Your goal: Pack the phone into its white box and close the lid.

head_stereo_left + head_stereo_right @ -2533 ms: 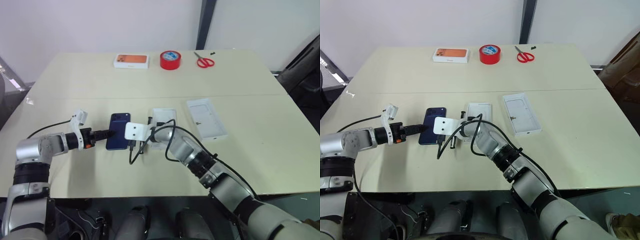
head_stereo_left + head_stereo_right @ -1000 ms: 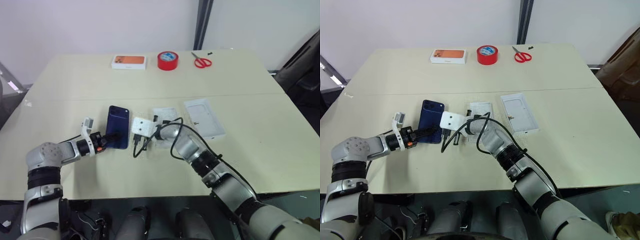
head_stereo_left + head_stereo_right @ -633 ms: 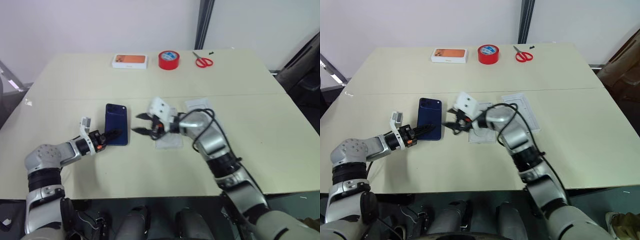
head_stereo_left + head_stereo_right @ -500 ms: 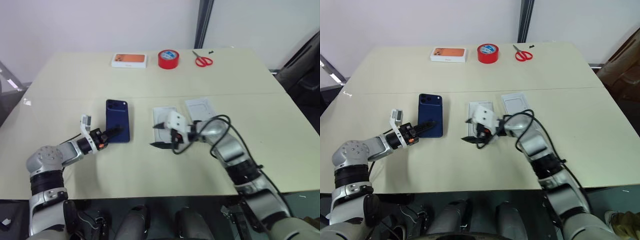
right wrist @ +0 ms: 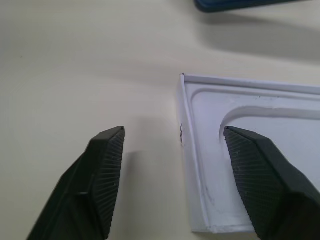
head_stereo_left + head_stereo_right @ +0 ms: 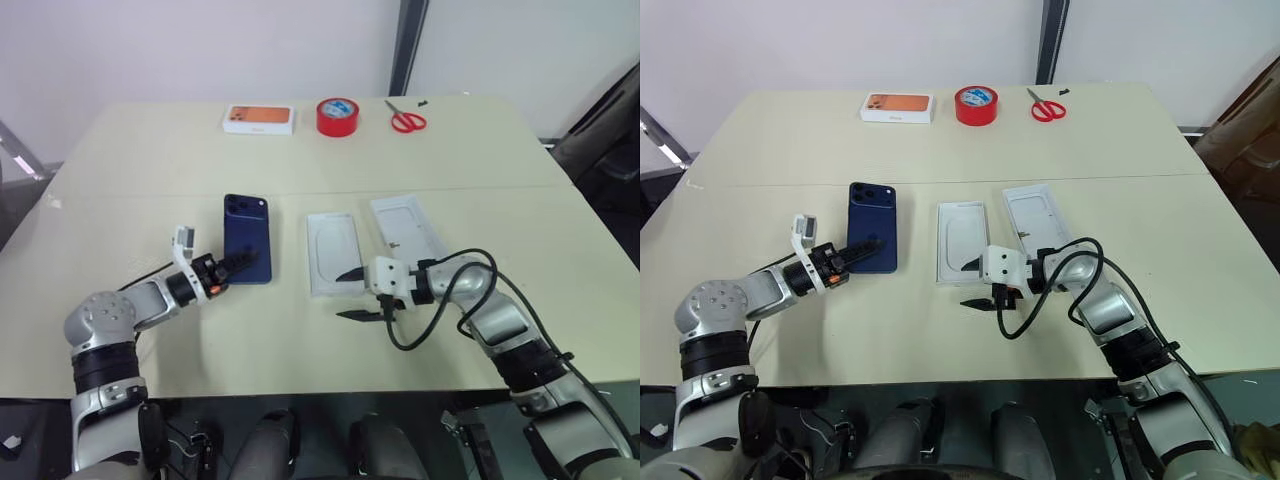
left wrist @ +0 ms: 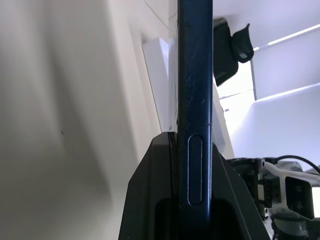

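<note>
Currently we clamp the phone [image 6: 247,251] in the left gripper [image 6: 232,265], right gripper [image 6: 350,294] spread empty; boxing and lidding remain.

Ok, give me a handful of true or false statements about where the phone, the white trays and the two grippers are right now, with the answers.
1. The left gripper is shut on the phone. True.
2. The right gripper holds the phone. False: its jaws are open and empty, beside the near end of the white insert with a rounded recess.
3. The phone lies inside a white tray. False: it is left of the insert, gripped at its near end.
4. The red tape roll sits between the orange-picture box and the scissors. True.
5. A lid covers the insert. False: it lies uncovered.
</note>
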Controlling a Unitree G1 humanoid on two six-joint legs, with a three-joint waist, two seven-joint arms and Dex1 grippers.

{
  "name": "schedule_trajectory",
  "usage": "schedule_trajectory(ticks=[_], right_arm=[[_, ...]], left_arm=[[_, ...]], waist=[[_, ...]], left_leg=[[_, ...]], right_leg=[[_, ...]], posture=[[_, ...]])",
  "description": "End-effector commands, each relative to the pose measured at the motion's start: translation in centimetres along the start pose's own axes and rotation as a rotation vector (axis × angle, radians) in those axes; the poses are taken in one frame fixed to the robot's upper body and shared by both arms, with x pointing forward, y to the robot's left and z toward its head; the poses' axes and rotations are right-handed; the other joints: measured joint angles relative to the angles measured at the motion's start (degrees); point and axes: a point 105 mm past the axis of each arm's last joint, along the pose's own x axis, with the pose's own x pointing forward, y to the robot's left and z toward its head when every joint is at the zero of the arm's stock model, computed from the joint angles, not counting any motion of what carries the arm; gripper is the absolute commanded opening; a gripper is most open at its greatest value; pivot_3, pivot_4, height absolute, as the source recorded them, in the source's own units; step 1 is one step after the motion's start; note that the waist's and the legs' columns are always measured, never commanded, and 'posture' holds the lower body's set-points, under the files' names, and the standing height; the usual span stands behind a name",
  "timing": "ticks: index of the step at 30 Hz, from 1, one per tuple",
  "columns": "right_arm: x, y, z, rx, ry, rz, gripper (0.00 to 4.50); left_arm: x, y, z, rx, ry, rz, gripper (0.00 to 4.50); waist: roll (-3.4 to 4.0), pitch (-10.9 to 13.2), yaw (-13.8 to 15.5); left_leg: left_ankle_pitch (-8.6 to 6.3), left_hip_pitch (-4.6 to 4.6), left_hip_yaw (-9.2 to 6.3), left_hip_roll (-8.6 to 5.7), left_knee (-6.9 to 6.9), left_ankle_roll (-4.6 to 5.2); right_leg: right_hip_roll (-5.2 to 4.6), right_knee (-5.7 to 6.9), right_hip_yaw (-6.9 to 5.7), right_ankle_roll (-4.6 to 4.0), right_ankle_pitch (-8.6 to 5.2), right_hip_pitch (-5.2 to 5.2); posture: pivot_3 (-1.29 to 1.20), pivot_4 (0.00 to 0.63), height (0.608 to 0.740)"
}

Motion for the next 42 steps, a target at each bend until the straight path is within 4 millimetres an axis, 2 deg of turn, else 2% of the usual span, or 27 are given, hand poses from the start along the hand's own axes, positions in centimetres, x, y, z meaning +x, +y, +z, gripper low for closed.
schedule_trajectory(ticks=[1,8,11,13,18,24,30,33,36,38,42], right_arm=[[0.4,-0.2,0.1,-0.047,0.008,-0.016,2.01],[0.6,-0.2,-0.4,-0.047,0.029,-0.011,2.01],[0.7,-0.4,-0.3,-0.032,0.016,-0.020,1.10],[0.8,-0.2,-0.1,-0.028,0.007,-0.006,0.09],[0.9,0.0,0.6,-0.035,-0.016,0.004,0.03],[2.2,1.2,3.1,-0.019,-0.072,0.019,0.03],[3.3,1.5,2.8,0.034,-0.015,-0.008,0.03],[3.3,1.4,2.7,0.042,-0.001,-0.020,0.98],[3.3,1.0,2.8,0.013,0.009,-0.046,2.52],[2.8,0.6,3.9,0.024,-0.032,-0.046,3.45],[0.9,-0.7,5.4,0.038,-0.090,-0.072,3.45]], left_arm=[[0.1,-1.8,0.6,0.045,-0.017,-0.061,0.00],[0.0,-2.0,0.7,0.057,-0.025,-0.060,0.00],[0.1,-2.0,0.7,0.055,-0.025,-0.059,0.00],[0.2,-2.2,0.6,0.057,-0.024,-0.063,0.00],[0.4,-2.3,0.5,0.054,-0.022,-0.067,0.00],[0.8,-2.9,0.8,0.055,-0.029,-0.086,0.00],[1.4,-3.6,0.5,0.050,-0.016,-0.100,0.00],[1.6,-3.8,0.5,0.048,-0.014,-0.102,0.00],[1.7,-3.8,0.4,0.054,-0.011,-0.093,0.00],[1.9,-3.9,0.2,0.049,-0.005,-0.097,0.00],[2.4,-3.9,-1.1,0.009,0.014,-0.104,0.00]], waist=[[-0.02,0.01,-0.02],[-0.03,0.02,-0.06],[-0.03,0.02,-0.06],[-0.03,0.02,-0.06],[-0.04,0.03,-0.08],[-0.04,0.03,-0.13],[-0.05,0.03,0.07],[-0.06,0.04,0.03],[-0.07,0.05,-0.06],[-0.07,0.05,-0.09],[-0.09,0.06,0.03]], left_leg=[[0.00,0.00,0.00,0.00,0.00,-0.01],[0.04,0.00,0.00,0.00,-0.01,-0.06],[0.04,0.00,0.00,0.00,-0.01,-0.07],[0.04,0.00,0.00,0.00,0.00,-0.07],[0.04,0.00,0.00,0.00,0.00,-0.07],[0.04,0.00,0.00,0.01,-0.01,-0.07],[0.04,0.00,0.00,-0.01,0.02,-0.07],[0.04,0.00,-0.01,-0.01,0.03,-0.07],[0.04,0.00,-0.01,-0.01,0.00,-0.07],[0.04,0.00,0.00,0.00,0.00,-0.07],[0.04,-0.01,0.00,-0.01,0.02,-0.07]], right_leg=[[0.00,0.00,0.00,0.00,0.00,0.00],[0.00,0.00,-0.01,0.00,0.00,-0.01],[0.01,0.00,0.00,0.00,0.00,0.00],[0.00,0.00,-0.01,0.00,0.00,0.00],[0.01,0.00,-0.01,0.00,0.00,0.00],[0.01,0.01,0.00,0.00,0.00,-0.02],[0.00,0.00,0.00,0.00,0.00,0.01],[0.00,0.00,-0.01,0.00,0.00,0.02],[0.00,0.01,-0.01,0.00,0.00,-0.01],[0.01,0.01,-0.01,0.00,0.00,-0.02],[0.01,0.01,0.00,0.00,0.00,0.00]], posture=[[0.00,0.150,0.734],[0.00,0.150,0.734],[0.00,0.150,0.734],[0.00,0.150,0.734],[0.00,0.150,0.734],[0.00,0.150,0.734],[0.00,0.150,0.734],[0.00,0.150,0.734],[0.00,0.150,0.734],[0.00,0.150,0.734],[0.00,0.150,0.734]])
